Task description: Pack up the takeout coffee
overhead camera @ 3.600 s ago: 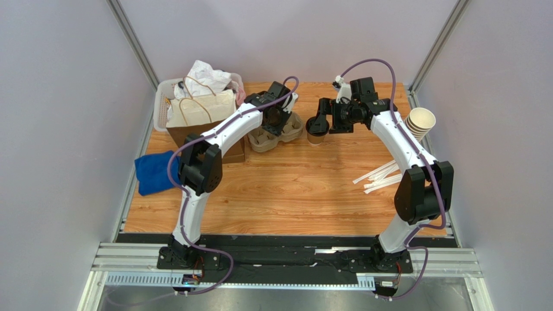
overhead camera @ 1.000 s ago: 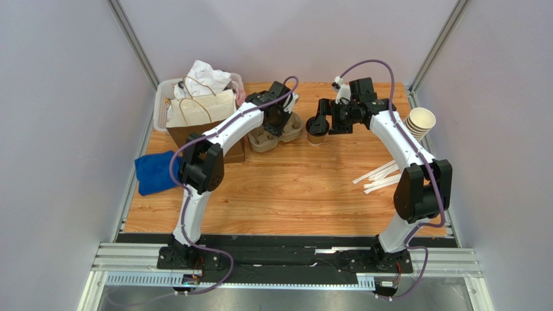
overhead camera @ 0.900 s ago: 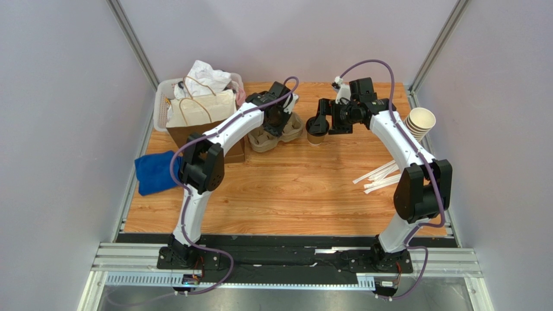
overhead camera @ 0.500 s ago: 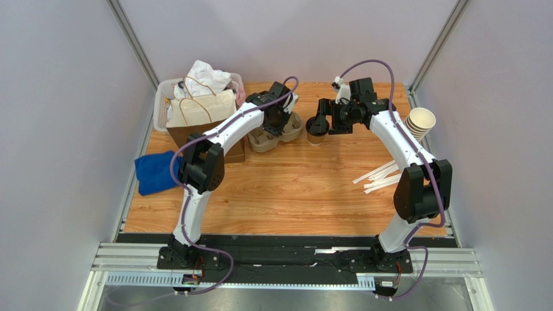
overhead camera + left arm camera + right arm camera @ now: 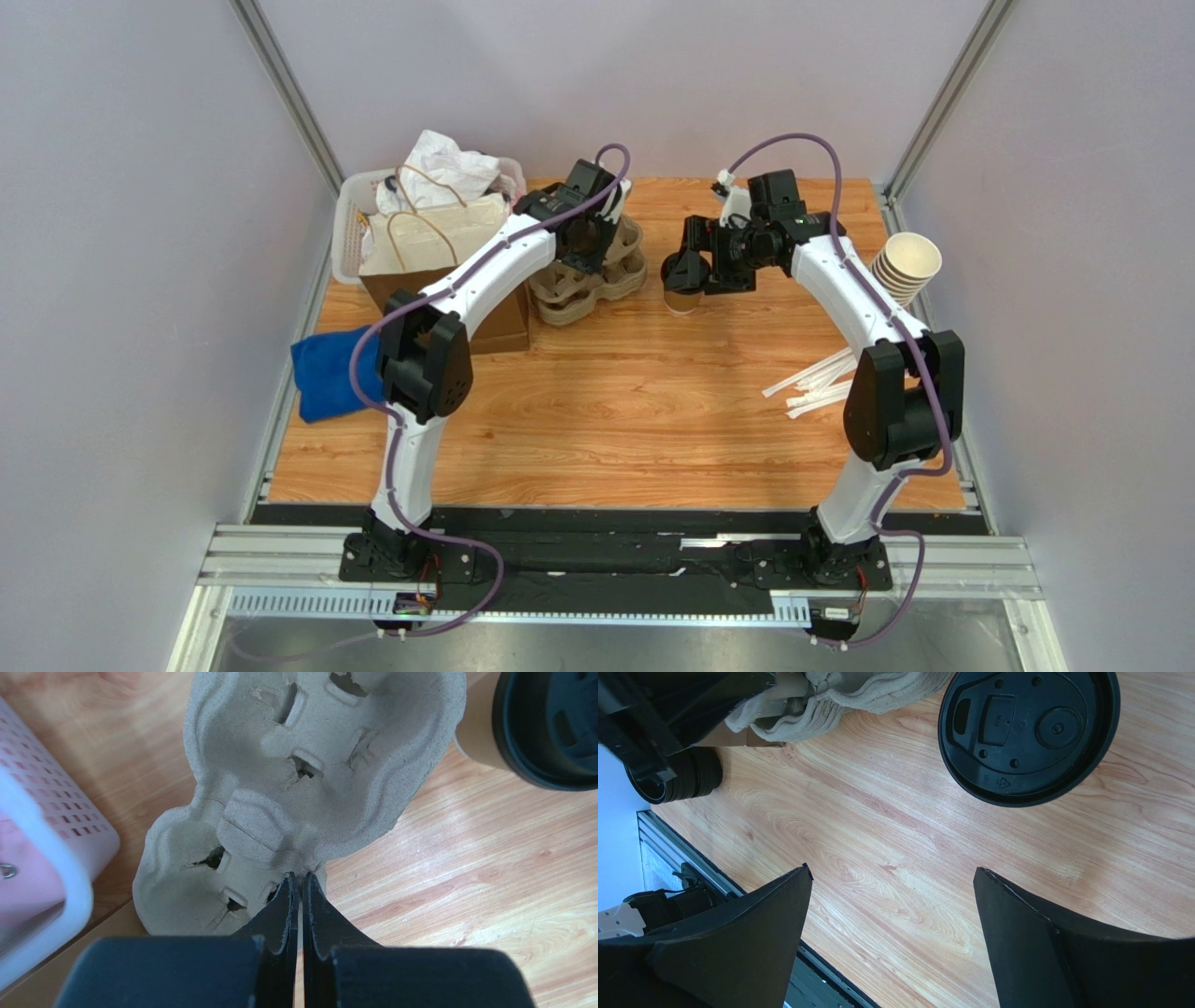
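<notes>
The takeout coffee (image 5: pixel 683 290), a tan paper cup with a black lid, stands on the table at the back middle. Its lid fills the top of the right wrist view (image 5: pixel 1029 731) and its side shows at the upper right of the left wrist view (image 5: pixel 540 728). My right gripper (image 5: pixel 690 263) hangs just above it, open, with nothing between its fingertips (image 5: pixel 892 870). My left gripper (image 5: pixel 300 878) is shut on the near rim of the top grey pulp cup carrier (image 5: pixel 316 763), which sits raised and tilted over the ones nested beneath it (image 5: pixel 589 284).
A brown paper bag (image 5: pixel 449 245) stands left of the carriers, with a pink-and-white basket (image 5: pixel 348 210) holding crumpled paper behind it. A blue cloth (image 5: pixel 330 371) lies at the left edge. Stacked lidless cups (image 5: pixel 905 263) and white straws (image 5: pixel 821 381) sit at the right.
My left gripper closed on the carrier's rim, then moved up and back, lifting and tilting the carrier. The right gripper sank slightly and stayed open over the coffee.
</notes>
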You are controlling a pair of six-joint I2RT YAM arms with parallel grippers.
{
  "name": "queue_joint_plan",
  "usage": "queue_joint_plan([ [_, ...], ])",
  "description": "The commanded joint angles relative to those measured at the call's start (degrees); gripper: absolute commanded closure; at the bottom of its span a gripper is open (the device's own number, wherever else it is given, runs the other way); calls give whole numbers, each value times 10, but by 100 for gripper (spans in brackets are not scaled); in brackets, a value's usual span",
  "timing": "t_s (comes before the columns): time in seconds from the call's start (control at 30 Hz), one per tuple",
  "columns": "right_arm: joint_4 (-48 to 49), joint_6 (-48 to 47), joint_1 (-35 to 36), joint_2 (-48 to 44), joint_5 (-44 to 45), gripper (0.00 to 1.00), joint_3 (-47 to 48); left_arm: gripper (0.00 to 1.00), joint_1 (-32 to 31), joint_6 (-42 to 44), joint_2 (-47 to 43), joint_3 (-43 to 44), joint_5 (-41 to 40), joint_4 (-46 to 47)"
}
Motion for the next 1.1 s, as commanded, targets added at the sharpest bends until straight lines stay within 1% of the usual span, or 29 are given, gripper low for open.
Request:
queue_joint_plan([
  [0.0, 41, 15, 6, 12, -18, 10, 42, 100, 3, -11, -59, -13, -12, 37],
  [0.2, 53, 43, 9, 44, -34, 12, 82, 100, 3, -4, -70, -15, -14, 42],
  [0.3, 53, 42, 8, 40, -32, 12, 93, 100, 0, 10, -84, -6, -16, 44],
  [0.37, 50, 41, 4, 28, -32, 11, 93, 100, -4, 25, -94, -1, -16, 44],
  [0.5, 37, 42, -16, -4, -40, 10, 93, 100, -27, 58, -145, -10, -16, 48],
  [0.63, 21, 37, -47, -47, -46, 7, 90, 100, -68, 124, -207, -39, -10, 48],
  [0.73, 7, 22, -64, -81, -41, 5, 84, 100, -114, 172, -269, -90, 17, 33],
  [0.77, 2, 17, -66, -95, -37, 5, 81, 100, -127, 182, -284, -123, 33, 15],
  [0.8, -2, 8, -70, -101, -34, 5, 79, 100, -151, 191, -315, -141, 47, 3],
  [0.83, -13, 6, -77, -107, -34, 5, 75, 100, -162, 196, -331, -161, 67, -9],
  [0.87, -16, 2, -79, -114, -33, 4, 72, 100, -170, 205, -348, -203, 102, -32],
  [0.93, -28, -9, -86, -131, -32, 4, 58, 100, -185, 205, -388, -249, 123, -65],
  [0.97, -31, -13, -87, -136, -32, 4, 52, 100, -186, 210, -402, -306, 140, -70],
  [1.03, -37, -23, -87, -153, -33, 4, 30, 100, -186, 220, -444, -369, 129, -68],
  [1.07, -37, -24, -88, -156, -34, 4, 22, 100, -186, 225, -458, -429, 103, -61],
])
